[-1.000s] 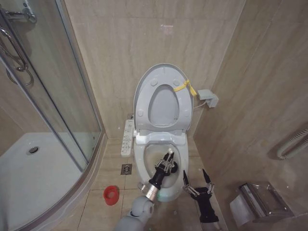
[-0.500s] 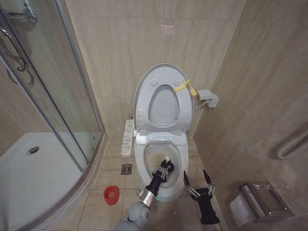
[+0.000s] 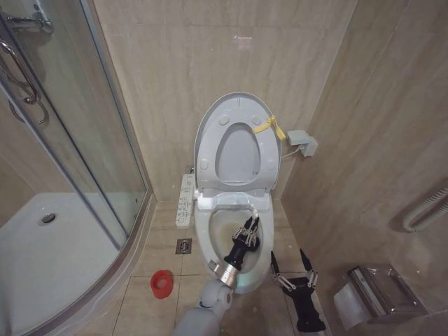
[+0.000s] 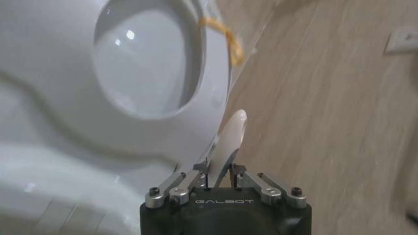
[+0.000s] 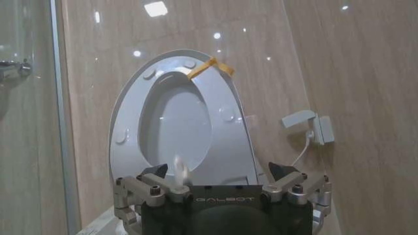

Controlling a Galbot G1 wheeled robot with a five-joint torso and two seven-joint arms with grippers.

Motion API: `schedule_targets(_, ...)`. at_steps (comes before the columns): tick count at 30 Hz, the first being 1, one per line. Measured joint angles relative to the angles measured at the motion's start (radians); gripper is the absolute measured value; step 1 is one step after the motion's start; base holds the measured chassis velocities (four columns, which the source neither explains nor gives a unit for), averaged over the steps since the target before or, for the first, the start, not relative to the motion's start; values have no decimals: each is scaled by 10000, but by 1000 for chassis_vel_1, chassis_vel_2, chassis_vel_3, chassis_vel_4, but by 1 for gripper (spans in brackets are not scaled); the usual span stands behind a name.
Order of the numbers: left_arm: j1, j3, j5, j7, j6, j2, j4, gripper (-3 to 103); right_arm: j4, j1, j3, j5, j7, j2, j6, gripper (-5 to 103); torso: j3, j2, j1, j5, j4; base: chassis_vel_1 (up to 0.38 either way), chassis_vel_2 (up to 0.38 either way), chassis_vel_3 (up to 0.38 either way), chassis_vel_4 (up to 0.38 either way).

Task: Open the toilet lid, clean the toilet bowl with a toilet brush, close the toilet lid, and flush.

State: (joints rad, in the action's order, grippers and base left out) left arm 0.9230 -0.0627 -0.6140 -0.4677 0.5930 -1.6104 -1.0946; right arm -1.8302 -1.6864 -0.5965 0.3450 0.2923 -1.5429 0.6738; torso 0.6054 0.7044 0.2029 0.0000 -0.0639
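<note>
- The toilet lid (image 3: 236, 143) stands raised against the back wall, its yellow tag (image 3: 271, 127) at the upper rim.
- The left gripper (image 3: 247, 232) reaches over the toilet bowl (image 3: 204, 234), jaws clamped on the toilet brush (image 4: 230, 139) — its white handle tip pokes up near the bowl's right rim.
- The right gripper (image 3: 292, 271) hangs just right of the bowl, jaws apart, holding nothing.
- The red holder (image 3: 161, 283) sits on open floor between bowl and shower glass (image 3: 84, 140).
</note>
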Motion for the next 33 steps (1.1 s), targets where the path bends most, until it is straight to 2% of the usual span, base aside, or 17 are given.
schedule_targets(5,-61,120,264,-261,226,0,1081,20,57,96,15,11,0,-25,1,100,-1,1,0,-1,0,0,0,0,0)
schedule_targets(10,-4,295,307,-241,245,296,1020,20,187,196,101,-23,16,-96,1,100,-1,2,-1,-4,-4,0,0,0,0)
schedule_targets(17,20,955,332,496,166,1254,545,20,272,241,187,-115,67,-137,8,100,2,1,2,0,-3,0,0,0,0)
schedule_targets(21,-5,1180,321,706,85,1516,672,19,268,224,195,-141,77,-144,15,100,2,0,1,-2,0,0,0,0,0)
schedule_targets(28,52,1177,315,820,-135,1477,732,18,193,140,211,-197,107,-178,33,100,1,0,1,2,0,0,0,0,0)
schedule_targets(33,163,758,315,560,29,1007,603,18,132,35,188,-204,120,-187,69,100,0,0,1,4,4,0,0,0,0)
